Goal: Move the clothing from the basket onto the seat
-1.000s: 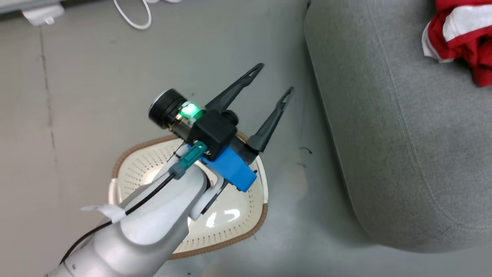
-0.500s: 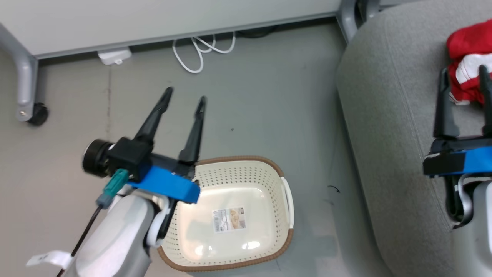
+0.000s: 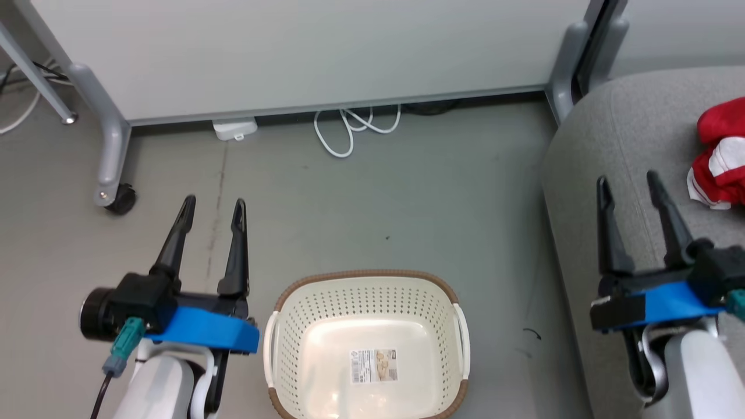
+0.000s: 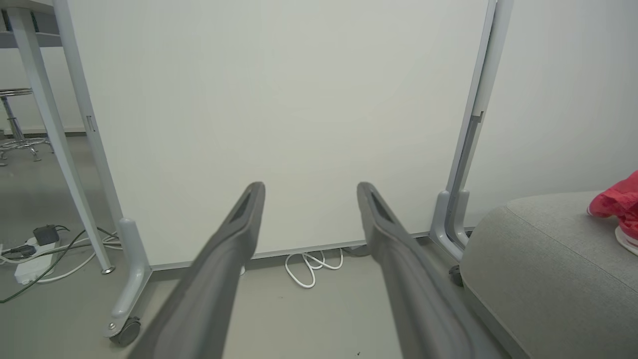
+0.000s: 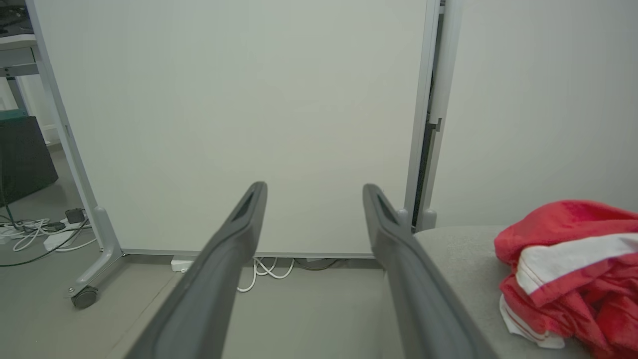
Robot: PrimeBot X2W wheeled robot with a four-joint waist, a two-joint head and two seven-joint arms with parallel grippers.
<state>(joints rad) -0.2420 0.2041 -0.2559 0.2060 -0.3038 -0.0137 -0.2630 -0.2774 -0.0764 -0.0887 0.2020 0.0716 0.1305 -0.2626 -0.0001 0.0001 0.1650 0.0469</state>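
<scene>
The cream-white basket (image 3: 288,343) with a brown rim stands on the floor at the bottom centre of the head view, holding nothing but the label sticker (image 3: 375,365) on its bottom. Red clothing (image 3: 722,157) with white stripes lies bunched on the light grey seat (image 3: 617,151) at the right, and the right wrist view shows the clothing (image 5: 573,269) too. My left gripper (image 3: 213,205) hovers open left of the basket, nothing between its fingers. My right gripper (image 3: 627,179) hovers open over the seat's left part, short of the clothing.
A white partition panel (image 3: 302,52) on grey wheeled legs (image 3: 110,174) stands behind the basket. A looped white cable (image 3: 349,128) and a white adapter (image 3: 234,128) lie at its foot. More cables and a power strip (image 4: 30,254) lie on the floor at the left.
The head camera has swung up and back, bringing the partition and both grippers into view. My left arm has pulled back from above the basket to its left side.
</scene>
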